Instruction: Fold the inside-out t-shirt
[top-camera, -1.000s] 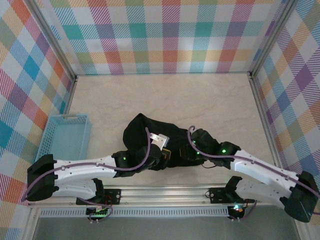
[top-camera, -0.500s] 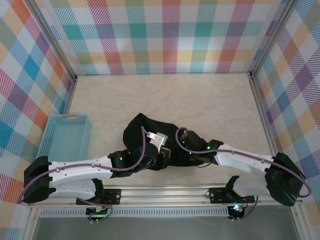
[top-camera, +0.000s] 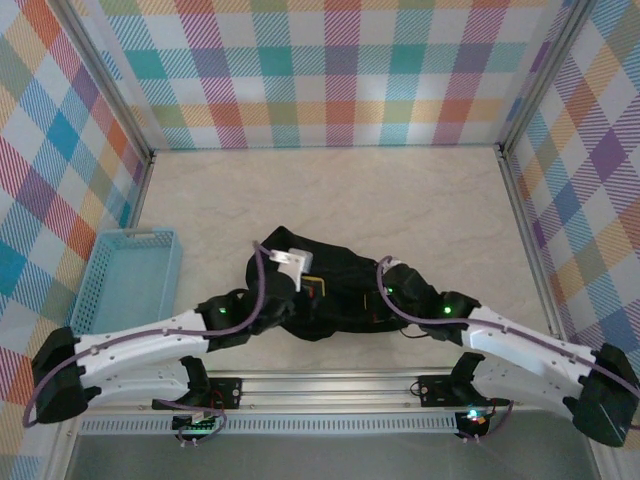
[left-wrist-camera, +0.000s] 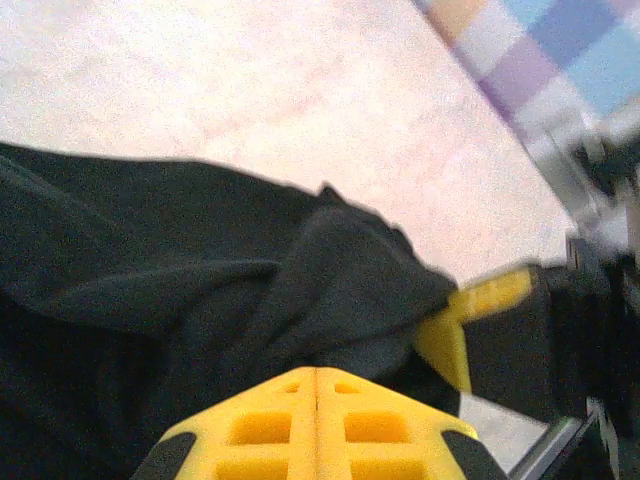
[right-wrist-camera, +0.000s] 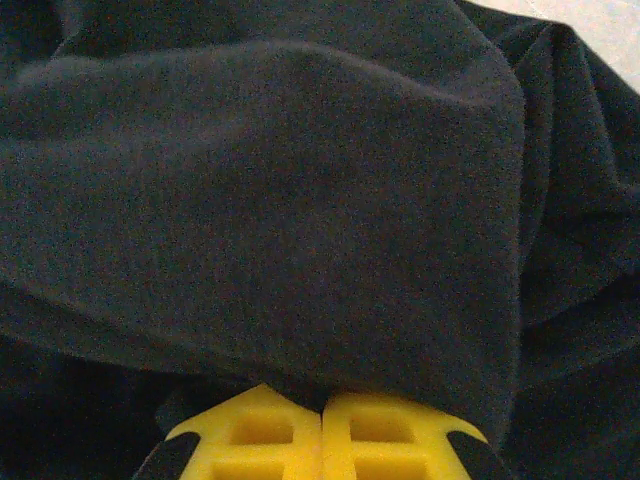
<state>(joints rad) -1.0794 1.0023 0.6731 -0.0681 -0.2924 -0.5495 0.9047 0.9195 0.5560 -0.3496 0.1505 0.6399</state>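
Top external gives us the inside-out t-shirt (top-camera: 340, 285) as a limp black heap on the tabletop (top-camera: 400, 200), lying to the right of the light-blue tray (top-camera: 130, 285) with a strip of bare surface between them. The heap's long axis runs away from the tray and slants a little toward the near edge, its end closest to the tray sitting highest in the picture. We cannot make out a collar, a hem or sleeves, so we cannot tell which way the shirt itself faces.

Both arms reach over the heap. On the side nearer the tray, the left gripper (left-wrist-camera: 316, 372) has its yellow fingers pressed together, and their tips show bare above the cloth, so we read it as holding nothing. On the side farther from the tray, the right gripper (right-wrist-camera: 322, 400) is likewise pressed together, its tips buried under a broad dark fold that it pinches. In the left wrist view the right gripper's yellow finger touches the bunched cloth.

The tabletop is pale, marbled beige. Pastel plaid walls (top-camera: 330, 70) stand on three sides, one directly behind the tray.
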